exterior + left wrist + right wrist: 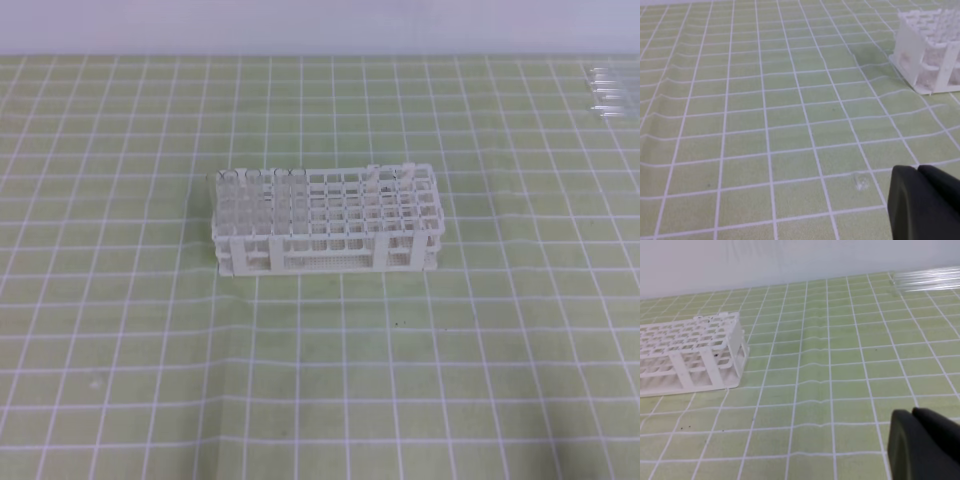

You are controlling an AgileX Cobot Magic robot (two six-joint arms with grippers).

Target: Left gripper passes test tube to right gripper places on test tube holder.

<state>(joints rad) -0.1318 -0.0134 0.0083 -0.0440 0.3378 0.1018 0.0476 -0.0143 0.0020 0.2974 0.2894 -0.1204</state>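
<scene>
Both grippers sit low over the green grid tabletop [120, 330], jaws pressed together, empty: left gripper [918, 172], right gripper [912, 416]. The test tube holder [325, 222] stands mid-tabletop. I can't pick out the single test tube; a bunch of clear tubes [927, 279] lies far right, and more stand in the left part of the holder. Risk: grabbing several, or rolling them away.

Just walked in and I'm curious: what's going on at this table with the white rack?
Nothing is being handled right now. The white test tube holder stands in the middle of a green gridded mat. A bunch of clear tubes lies at the far right edge. Both claws, the left gripper and the right gripper, are shut and empty, low over the mat, away from the tubes. No tube has been picked up yet.
</scene>
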